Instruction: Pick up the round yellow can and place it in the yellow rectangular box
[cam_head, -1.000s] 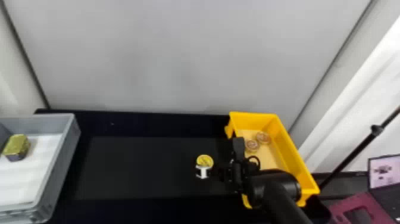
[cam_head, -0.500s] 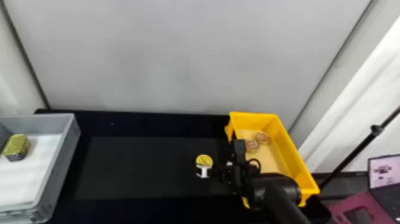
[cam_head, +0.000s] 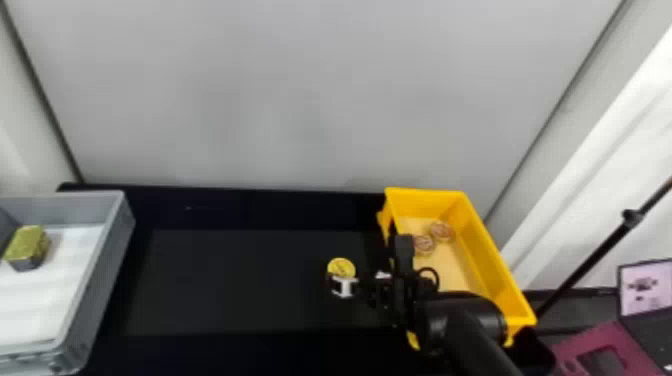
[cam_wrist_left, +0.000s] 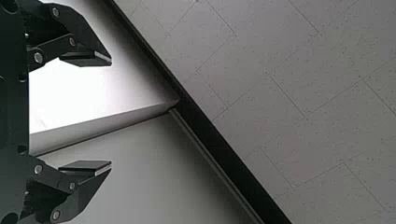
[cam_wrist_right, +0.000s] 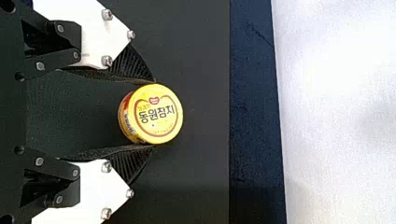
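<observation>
In the head view my right gripper is at the round yellow can, left of the yellow rectangular box. Seen from the right wrist, the gripper is shut on the can, one black ribbed finger against each side near the tips. The can's lid faces the camera; whether its base touches the table cannot be told. My left gripper stands open in its wrist view, parked facing wall and ceiling with nothing between its fingers.
Two round cans lie inside the yellow box, whose near left side the right arm partly covers. At the far left a grey bin holds a yellow-topped angular can. Dark table surface stretches between the containers.
A white part of my right gripper has come into sight to the right of the can, and the fingers have drawn together around it. The can itself has barely moved.
</observation>
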